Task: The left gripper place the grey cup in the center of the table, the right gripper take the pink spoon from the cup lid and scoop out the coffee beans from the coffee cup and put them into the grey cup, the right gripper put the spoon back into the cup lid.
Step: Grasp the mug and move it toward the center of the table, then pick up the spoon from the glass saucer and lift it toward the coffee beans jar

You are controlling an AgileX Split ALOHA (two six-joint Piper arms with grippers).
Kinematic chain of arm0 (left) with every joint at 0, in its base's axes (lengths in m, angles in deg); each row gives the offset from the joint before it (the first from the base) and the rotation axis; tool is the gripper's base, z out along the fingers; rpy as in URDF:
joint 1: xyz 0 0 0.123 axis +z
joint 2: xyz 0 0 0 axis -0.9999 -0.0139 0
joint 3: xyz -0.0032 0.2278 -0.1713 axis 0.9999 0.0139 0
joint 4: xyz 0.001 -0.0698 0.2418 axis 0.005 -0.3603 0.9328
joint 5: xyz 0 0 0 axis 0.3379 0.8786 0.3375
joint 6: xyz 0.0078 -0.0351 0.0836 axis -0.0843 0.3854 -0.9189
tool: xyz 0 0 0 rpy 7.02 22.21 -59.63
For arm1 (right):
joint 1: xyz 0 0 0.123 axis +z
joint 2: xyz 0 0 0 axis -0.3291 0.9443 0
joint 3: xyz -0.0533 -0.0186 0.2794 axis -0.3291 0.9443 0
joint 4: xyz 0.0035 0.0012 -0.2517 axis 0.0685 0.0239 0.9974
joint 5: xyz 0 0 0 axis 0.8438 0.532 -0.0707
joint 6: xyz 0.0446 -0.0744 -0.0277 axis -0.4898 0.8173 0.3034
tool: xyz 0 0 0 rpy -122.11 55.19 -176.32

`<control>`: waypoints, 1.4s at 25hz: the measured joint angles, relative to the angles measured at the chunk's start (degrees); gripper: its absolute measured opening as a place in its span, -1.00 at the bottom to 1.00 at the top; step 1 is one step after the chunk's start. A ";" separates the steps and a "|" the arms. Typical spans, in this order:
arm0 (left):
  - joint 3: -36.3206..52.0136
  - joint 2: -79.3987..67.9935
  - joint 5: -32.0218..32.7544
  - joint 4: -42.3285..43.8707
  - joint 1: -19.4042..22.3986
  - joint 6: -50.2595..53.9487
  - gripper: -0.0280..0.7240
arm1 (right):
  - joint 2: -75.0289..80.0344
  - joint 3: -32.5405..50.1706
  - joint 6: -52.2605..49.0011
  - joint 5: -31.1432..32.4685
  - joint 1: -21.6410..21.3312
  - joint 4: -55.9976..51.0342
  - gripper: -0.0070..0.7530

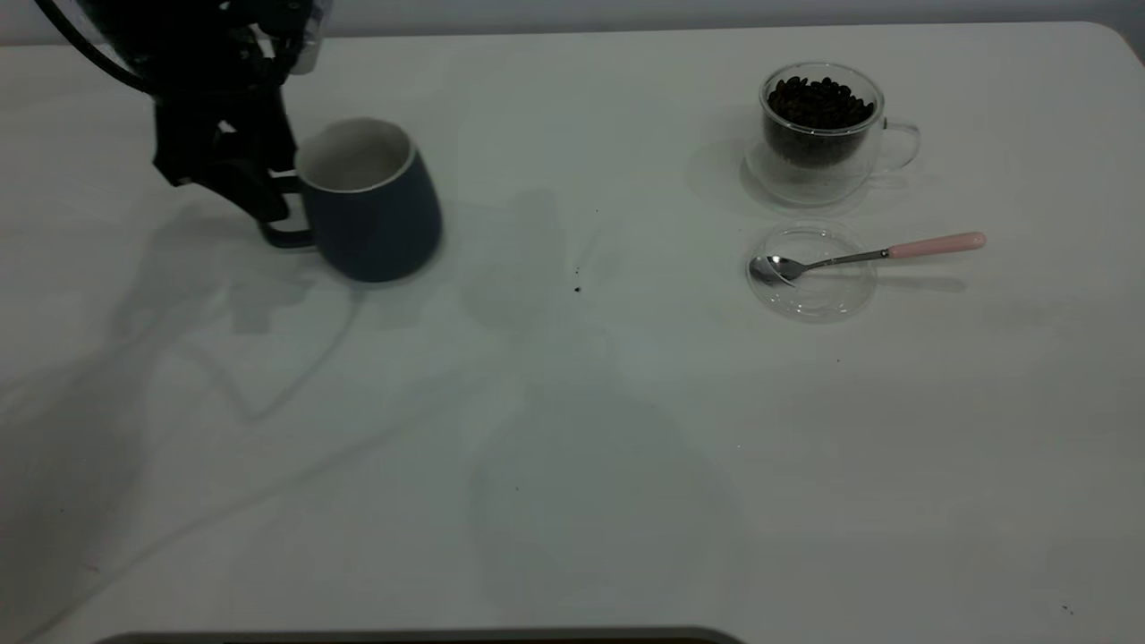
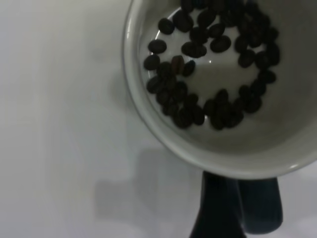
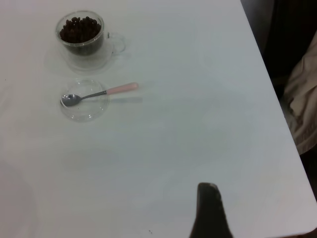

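My left gripper [image 1: 279,207] is shut on the loop handle of the grey cup [image 1: 371,204], which leans at the table's far left. In the left wrist view the grey cup [image 2: 223,144] holds several coffee beans [image 2: 208,74] on its white bottom, and its handle [image 2: 260,208] sits beside my dark finger [image 2: 217,210]. The glass coffee cup [image 1: 818,130], full of coffee beans [image 1: 818,100], stands at the far right. Just in front of it the pink spoon [image 1: 935,243] rests with its bowl on the clear cup lid [image 1: 812,291]. My right gripper [image 3: 208,203] hangs well away from them, over the table's edge.
The white table [image 1: 572,429] has a few dark specks [image 1: 577,288] near its middle. In the right wrist view its edge [image 3: 277,109] runs beside beige cloth [image 3: 303,109] and a dark gap. A dark strip [image 1: 420,637] lies along the front edge.
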 joint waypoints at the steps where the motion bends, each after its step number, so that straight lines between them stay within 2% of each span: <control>1: 0.00 -0.05 -0.11 -1.00 -0.53 -1.44 0.58 | 0.00 0.00 0.00 0.00 0.00 0.00 0.54; 5: 0.00 -0.11 -0.98 -3.98 -3.35 -4.02 0.58 | 0.00 0.00 0.00 0.00 0.00 0.00 0.54; 14: 0.00 -0.11 -7.39 -9.72 -9.21 -4.52 0.58 | 0.00 0.00 0.00 0.00 0.00 0.00 0.54; 21: 0.00 -0.06 -5.97 -9.44 -9.82 -2.59 0.58 | 0.00 0.00 -0.06 0.00 0.00 0.00 0.54; 30: 0.00 10.89 8.59 8.53 -5.74 23.59 0.58 | 0.00 0.00 -0.01 0.00 0.00 0.00 0.54; 35: 0.00 21.60 16.86 10.62 -5.68 45.35 0.58 | 0.00 0.00 -0.01 0.00 0.00 0.00 0.54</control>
